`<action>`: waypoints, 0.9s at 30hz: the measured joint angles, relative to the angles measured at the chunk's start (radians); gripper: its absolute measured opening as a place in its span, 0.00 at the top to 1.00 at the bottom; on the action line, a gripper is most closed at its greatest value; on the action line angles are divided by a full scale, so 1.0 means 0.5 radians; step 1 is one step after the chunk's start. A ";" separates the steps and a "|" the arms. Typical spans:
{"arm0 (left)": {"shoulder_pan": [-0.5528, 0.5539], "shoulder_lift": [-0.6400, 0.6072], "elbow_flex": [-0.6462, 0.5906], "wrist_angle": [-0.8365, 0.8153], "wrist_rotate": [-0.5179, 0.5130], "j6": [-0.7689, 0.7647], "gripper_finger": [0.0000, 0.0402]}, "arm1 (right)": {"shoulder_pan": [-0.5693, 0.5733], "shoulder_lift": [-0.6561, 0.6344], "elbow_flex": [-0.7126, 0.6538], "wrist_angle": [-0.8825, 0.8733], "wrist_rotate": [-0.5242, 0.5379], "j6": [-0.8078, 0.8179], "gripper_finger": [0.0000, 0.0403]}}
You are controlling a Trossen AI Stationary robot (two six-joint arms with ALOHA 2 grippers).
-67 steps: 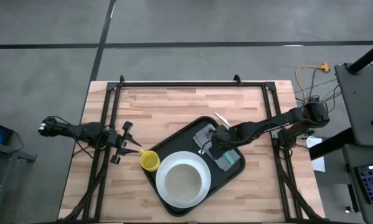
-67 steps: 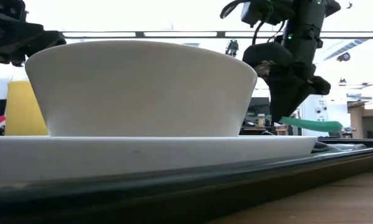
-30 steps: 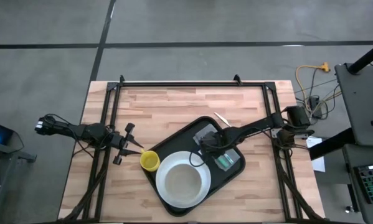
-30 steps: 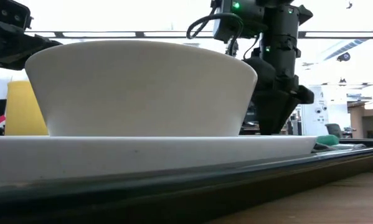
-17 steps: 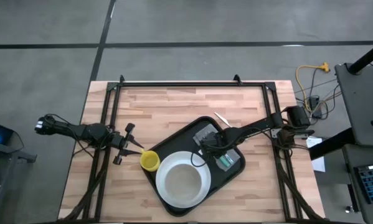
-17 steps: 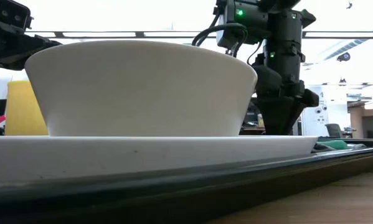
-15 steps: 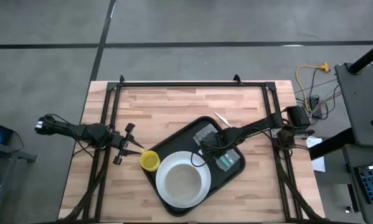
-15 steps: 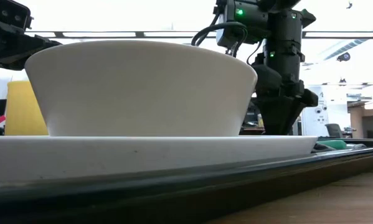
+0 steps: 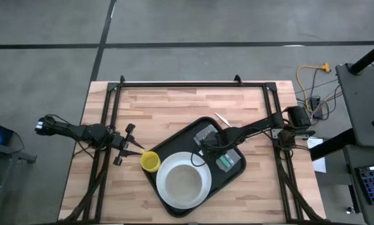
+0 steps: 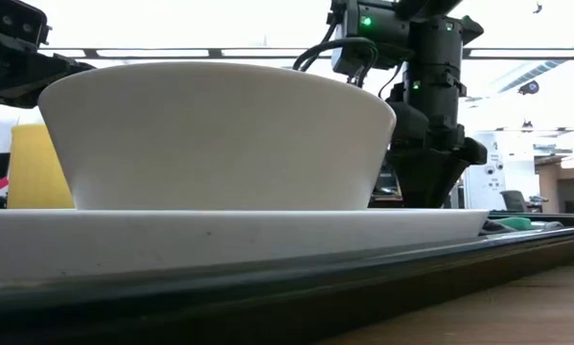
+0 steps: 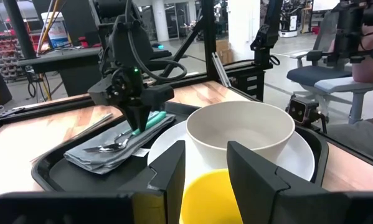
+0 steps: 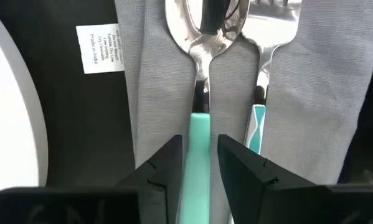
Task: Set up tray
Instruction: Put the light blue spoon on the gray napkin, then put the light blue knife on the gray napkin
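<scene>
From above, the black tray (image 9: 199, 161) lies tilted on the wooden worktop (image 9: 174, 106), right of centre. It carries a white plate (image 9: 163, 190) with a white bowl (image 9: 183, 183) on it and, at its far end, a grey napkin (image 9: 206, 134). The right gripper (image 9: 211, 148) is low over the napkin. The left gripper (image 9: 134, 150) waits just left of the tray, beside a yellow cup (image 9: 150, 162).

At table height, the bowl on its plate fills the picture, with the right arm standing behind them.

Through the left wrist camera, the left jaws stand spread on either side of the cup without touching it.

Through the right wrist camera, the right jaws sit slightly apart astride the teal handle of a spoon (image 12: 202, 37), lying on the napkin beside a fork (image 12: 267, 25); I cannot tell whether they pinch it.
</scene>
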 joint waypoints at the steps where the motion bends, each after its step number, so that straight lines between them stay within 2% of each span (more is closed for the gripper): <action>1: 0.000 0.000 0.000 0.000 0.000 0.000 0.74 | 0.000 0.000 0.006 -0.007 0.000 -0.007 0.76; 14: 0.000 -0.001 0.000 0.000 0.000 -0.001 0.74 | -0.008 -0.003 0.193 -0.006 -0.021 -0.302 0.76; 19: 0.000 -0.001 0.000 0.000 0.000 -0.001 0.74 | -0.008 -0.003 0.289 -0.016 -0.024 -0.599 0.77; 23: 0.001 -0.001 0.000 0.000 0.000 -0.001 0.74 | -0.047 -0.003 0.385 -0.113 -0.023 -0.800 0.79; 27: 0.000 -0.001 0.000 0.000 0.000 -0.001 0.74 | -0.122 -0.003 0.464 -0.305 -0.004 -0.837 0.81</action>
